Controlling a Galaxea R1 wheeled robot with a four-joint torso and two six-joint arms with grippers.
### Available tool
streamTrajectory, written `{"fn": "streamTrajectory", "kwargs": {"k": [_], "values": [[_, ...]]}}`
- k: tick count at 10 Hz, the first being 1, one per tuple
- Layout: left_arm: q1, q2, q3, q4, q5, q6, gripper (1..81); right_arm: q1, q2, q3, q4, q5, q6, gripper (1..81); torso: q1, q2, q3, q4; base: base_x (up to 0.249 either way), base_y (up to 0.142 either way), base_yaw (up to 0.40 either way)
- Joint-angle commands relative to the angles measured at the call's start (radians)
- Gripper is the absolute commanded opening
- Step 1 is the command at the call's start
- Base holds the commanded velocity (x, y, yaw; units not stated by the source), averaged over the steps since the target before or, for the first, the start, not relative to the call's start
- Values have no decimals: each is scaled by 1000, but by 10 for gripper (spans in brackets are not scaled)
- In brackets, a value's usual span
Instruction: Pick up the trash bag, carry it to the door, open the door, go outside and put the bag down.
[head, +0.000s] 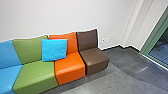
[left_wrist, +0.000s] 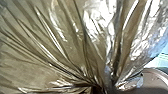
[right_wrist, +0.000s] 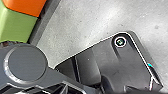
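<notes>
A shiny, translucent brownish plastic trash bag (left_wrist: 67, 45) is held by its gathered neck in the left gripper (left_wrist: 100, 88), folds fanning out from the pinch; its long axis cannot be told. At left stands a row of blue, green, orange and brown block seats (head: 69, 67) with a bright blue square cushion (head: 54, 50). Whether the right gripper is wide or narrow cannot be told. Far right, a green-framed glass panel (head: 161, 51), probably the door, lies nearer that gripper's side.
</notes>
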Motion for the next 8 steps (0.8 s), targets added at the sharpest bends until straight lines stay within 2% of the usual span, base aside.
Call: {"fn": "streamTrajectory", "kwargs": {"k": [1, 4, 8], "values": [[-11, 17, -58, -6, 84, 10, 10, 16, -9, -15, -29, -74, -1, 811, -60, 94, 57, 0, 0, 0, 0], [24, 94, -167, 8, 86, 10, 10, 13, 15, -50, -31, -74, -7, 811, -134, 206, 113, 0, 0, 0, 0], [72, 86, -194, 16, 58, 12, 10, 7, 43, -115, -28, -104, 1, 811, -233, 357, 165, 0, 0, 0, 0]]}}
